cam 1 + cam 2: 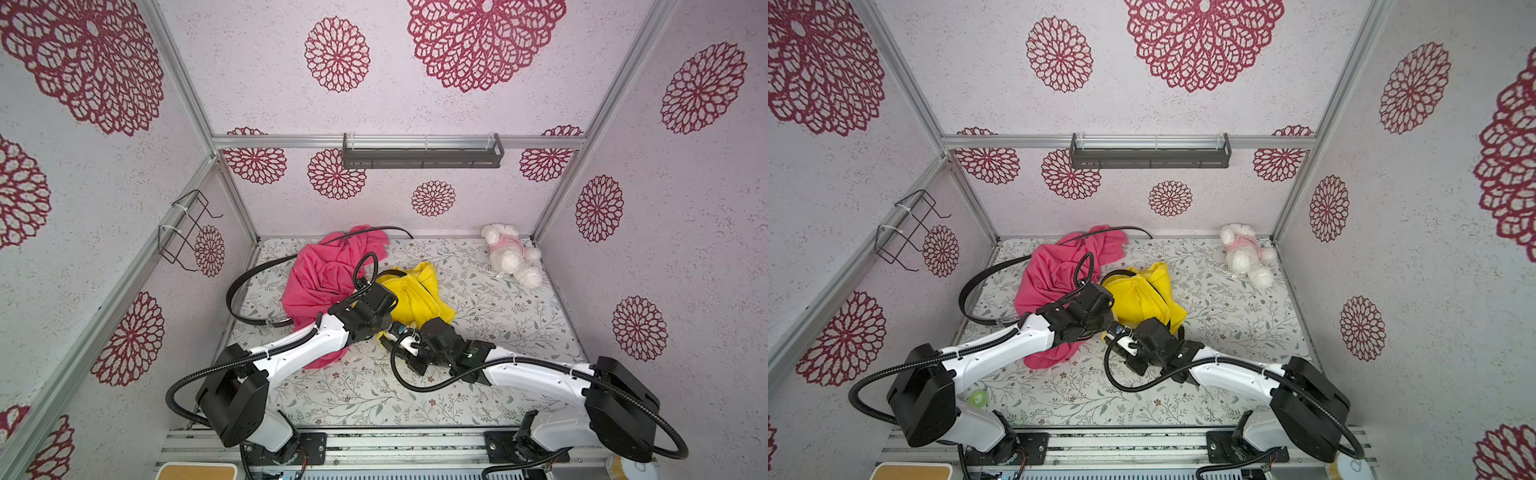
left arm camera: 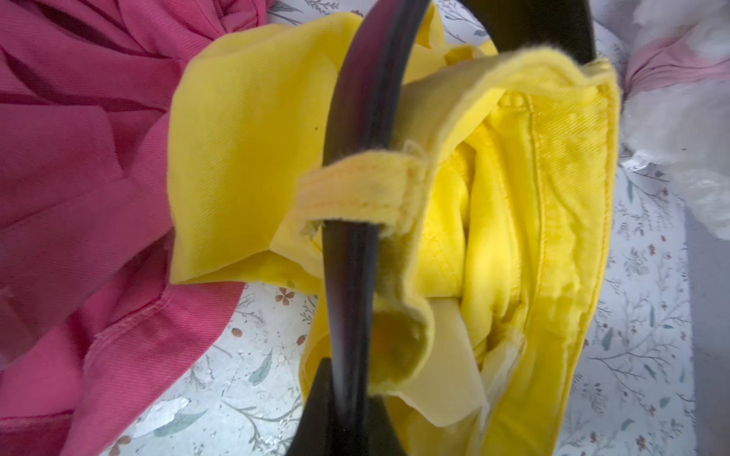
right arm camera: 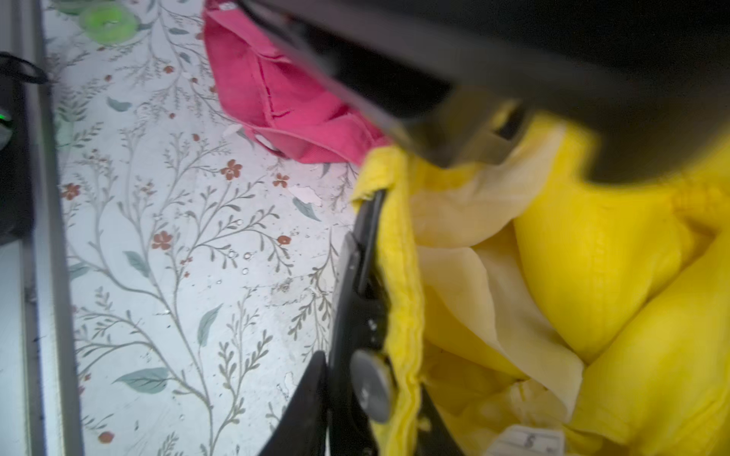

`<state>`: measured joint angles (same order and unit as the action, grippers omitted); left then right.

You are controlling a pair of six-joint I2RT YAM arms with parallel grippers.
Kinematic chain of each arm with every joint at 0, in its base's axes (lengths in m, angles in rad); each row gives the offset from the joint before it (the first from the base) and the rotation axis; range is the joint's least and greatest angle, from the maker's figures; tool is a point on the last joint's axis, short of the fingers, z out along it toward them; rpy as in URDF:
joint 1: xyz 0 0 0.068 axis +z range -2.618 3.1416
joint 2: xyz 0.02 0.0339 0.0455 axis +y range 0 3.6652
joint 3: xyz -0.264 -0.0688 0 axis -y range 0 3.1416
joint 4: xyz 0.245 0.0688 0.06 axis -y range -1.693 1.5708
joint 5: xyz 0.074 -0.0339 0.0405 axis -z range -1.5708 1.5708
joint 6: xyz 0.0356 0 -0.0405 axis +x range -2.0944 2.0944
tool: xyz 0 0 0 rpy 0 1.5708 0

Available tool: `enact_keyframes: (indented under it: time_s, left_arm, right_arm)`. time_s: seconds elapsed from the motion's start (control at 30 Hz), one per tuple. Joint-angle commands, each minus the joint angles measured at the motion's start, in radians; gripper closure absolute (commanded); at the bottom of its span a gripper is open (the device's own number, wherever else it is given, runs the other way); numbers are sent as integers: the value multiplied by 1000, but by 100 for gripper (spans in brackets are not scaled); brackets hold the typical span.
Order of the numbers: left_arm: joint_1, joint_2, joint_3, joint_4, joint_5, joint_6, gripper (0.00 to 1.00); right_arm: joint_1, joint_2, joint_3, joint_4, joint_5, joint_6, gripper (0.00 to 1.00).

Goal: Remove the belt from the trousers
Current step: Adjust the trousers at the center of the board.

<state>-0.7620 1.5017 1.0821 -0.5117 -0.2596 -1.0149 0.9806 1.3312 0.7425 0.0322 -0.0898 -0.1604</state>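
Grips the black belt (image 2: 347,256) with the left fingers (image 2: 318,414) closed on it, just short of a belt loop (image 2: 355,189) still threaded, at the 9 o'clock edge of the yellow trousers (image 1: 415,297) heaped in the middle of the worktop (image 1: 472,402). Pinches, seemingly, the waistband (image 3: 399,256) at the heap's 7 o'clock with the right fingers (image 3: 306,410) still closing, strap pressed alongside, though too blurred for certainty. Looks like the pulling-through step, barely begun; next calls for pinning the cloth and drawing the strap along its own line out of the loop, clear of the pink trousers (image 1: 320,282) at 9 o'clock.

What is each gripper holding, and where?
Left gripper: the black belt, just past a belt loop. Right gripper: apparently the yellow trousers, at the waistband edge alongside the belt.
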Motion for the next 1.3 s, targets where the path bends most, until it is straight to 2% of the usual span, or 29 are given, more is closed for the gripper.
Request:
enact_keyframes:
  time_s: [0.0,0.1,0.13,0.2,0.3,0.43,0.73,0.87,0.93,1.03,1.13,1.27]
  left_arm:
    - [15,-86,23,-8,-20,15,97]
    - [28,-145,52,-51,-58,50,37]
    - [31,-172,62,-70,-86,61,21]
    - [33,-228,78,-105,-144,81,1]
    - [39,-316,93,-171,-240,117,3]
    - [58,-406,79,-266,-314,139,3]
    - [115,-572,15,-404,-415,126,3]
    - [150,-606,27,-431,-427,155,3]
    - [164,-608,32,-435,-427,175,3]
    - [177,-589,35,-422,-416,200,3]
    - [180,-552,23,-382,-385,214,3]
    - [179,-483,-8,-298,-307,229,3]
  right_arm:
    - [-18,-99,64,-133,23,-23,88]
    - [-25,-155,117,-238,23,-37,99]
    - [-34,-173,135,-270,21,-38,100]
    - [-61,-201,171,-320,5,-38,100]
    - [-117,-236,244,-381,-77,-24,100]
    - [-118,-210,394,-461,-188,-10,100]
    - [-16,-111,783,-625,-365,-24,100]
    - [25,-95,888,-681,-455,-25,100]
    - [24,-104,862,-677,-481,-19,100]
    - [-22,-114,701,-619,-499,12,100]
    - [-148,-87,501,-496,-565,100,100]
    - [-299,16,328,-405,-549,160,100]
